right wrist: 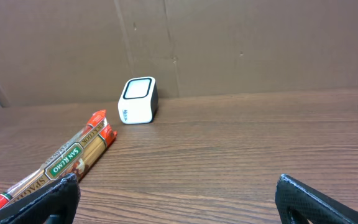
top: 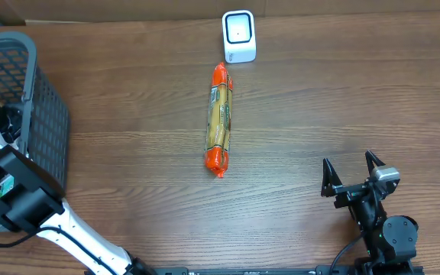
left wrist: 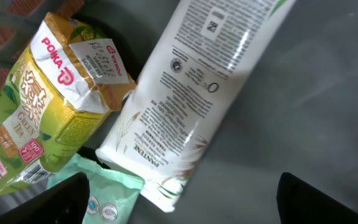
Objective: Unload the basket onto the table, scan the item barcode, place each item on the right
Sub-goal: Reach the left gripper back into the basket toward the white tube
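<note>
A white barcode scanner stands at the table's far edge, and a long orange-ended spaghetti pack lies just in front of it. In the right wrist view the scanner and the pack are ahead and to the left. My right gripper rests open and empty at the near right. My left arm reaches into the grey basket. Its gripper is open above a white Pantene tube, a Pokka green tea carton and a mint-green pouch, holding none of them.
The basket fills the table's left end, and its mesh wall rises beside my left arm. A brown cardboard wall runs behind the scanner. Bare wood lies between the spaghetti pack and my right gripper.
</note>
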### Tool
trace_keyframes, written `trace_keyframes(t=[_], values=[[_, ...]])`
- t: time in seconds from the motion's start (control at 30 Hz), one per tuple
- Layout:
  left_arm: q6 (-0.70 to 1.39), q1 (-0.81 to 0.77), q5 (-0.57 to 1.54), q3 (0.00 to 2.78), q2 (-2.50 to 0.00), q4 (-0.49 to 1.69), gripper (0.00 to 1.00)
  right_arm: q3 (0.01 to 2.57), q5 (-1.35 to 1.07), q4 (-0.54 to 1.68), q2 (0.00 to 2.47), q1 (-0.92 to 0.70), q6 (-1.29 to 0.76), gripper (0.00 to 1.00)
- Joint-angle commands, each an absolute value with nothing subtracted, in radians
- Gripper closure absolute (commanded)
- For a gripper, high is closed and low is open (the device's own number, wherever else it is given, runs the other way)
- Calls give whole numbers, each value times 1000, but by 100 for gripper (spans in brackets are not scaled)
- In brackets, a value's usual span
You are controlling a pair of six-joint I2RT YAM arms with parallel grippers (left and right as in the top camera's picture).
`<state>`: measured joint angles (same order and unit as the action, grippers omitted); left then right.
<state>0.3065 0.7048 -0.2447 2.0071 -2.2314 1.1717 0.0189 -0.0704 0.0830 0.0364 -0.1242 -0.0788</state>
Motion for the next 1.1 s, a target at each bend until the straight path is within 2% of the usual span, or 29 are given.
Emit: trace_keyframes(t=[0.0, 0.13, 0.53, 0.9, 0.93, 1.0, 1.03, 1.07], values=[[295, 709, -277, 2009, -2276, 1171, 17, 8, -64, 78, 27, -120, -82, 0], [295, 703, -263, 1997, -2313, 1170, 24, 8, -64, 78, 27, -120, -82, 0], [273, 709, -299, 1963, -2335, 1097, 23, 8, -64, 78, 27, -120, -82, 0], [151, 709, -300, 1900, -2335, 958, 23, 8, -64, 78, 27, -120, -82, 0], [141, 709, -299, 1887, -2335, 947, 25, 8, -64, 78, 27, -120, -82, 0], [134, 709, -299, 1859, -2335, 936, 39, 8, -64, 78, 27, -120, -82, 0], [134, 709, -299, 1848, -2335, 937, 50, 8, -64, 78, 27, -120, -82, 0], [135, 709, -299, 1838, -2335, 937, 66, 8, -64, 78, 27, -120, -82, 0]])
